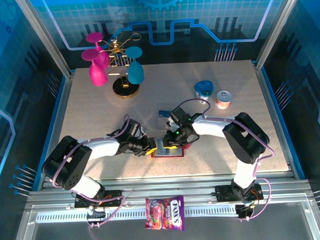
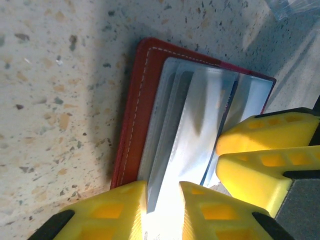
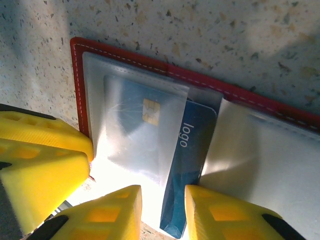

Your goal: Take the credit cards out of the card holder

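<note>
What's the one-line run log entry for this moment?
stage: pulling cards | wallet: open flat | left claw: at clear sleeves, grip unclear | right claw: open, straddling blue card, card partly out

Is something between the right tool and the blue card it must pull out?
Nothing visible. The blue card sticks out of the clear pocket of the card holder, and its free corner lies between the fingers of the right tool.
</note>
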Controlling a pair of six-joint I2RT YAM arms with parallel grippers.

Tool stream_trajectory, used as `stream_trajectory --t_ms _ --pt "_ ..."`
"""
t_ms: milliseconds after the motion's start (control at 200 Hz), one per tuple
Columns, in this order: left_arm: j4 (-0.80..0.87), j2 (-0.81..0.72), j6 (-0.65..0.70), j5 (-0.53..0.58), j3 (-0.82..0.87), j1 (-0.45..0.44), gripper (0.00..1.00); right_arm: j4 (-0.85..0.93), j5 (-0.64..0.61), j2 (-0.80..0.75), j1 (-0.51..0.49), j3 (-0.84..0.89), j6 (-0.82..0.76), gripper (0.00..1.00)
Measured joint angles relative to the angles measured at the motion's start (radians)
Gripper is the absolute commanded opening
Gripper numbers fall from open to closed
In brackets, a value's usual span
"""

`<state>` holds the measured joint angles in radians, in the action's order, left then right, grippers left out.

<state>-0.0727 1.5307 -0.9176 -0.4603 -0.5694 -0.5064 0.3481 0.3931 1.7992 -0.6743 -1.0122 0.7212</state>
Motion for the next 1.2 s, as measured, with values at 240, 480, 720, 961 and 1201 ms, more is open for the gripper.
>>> stream_trajectory --t_ms 240,480,720,961,1201 --pt "0.016 0.000 0.000 0.000 -0.041 0.000 0.23 -0.002 0.000 -0.040 0.000 0.000 0.004 0.31" --pt "0.027 0.016 0.010 0.000 -0.097 0.000 0.18 -0.012 0.000 -0.053 0.001 0.005 0.005 0.30" --pt "0.053 0.061 0.031 0.000 -0.103 0.000 0.15 -0.024 0.003 -0.053 0.004 0.034 0.013 0.30" --pt "0.081 0.068 0.054 0.000 -0.103 0.000 0.15 -0.039 0.005 -0.053 0.010 0.049 0.019 0.30" --pt "0.091 0.076 0.057 0.000 -0.103 0.000 0.14 -0.063 0.010 -0.045 0.014 0.059 0.020 0.30"
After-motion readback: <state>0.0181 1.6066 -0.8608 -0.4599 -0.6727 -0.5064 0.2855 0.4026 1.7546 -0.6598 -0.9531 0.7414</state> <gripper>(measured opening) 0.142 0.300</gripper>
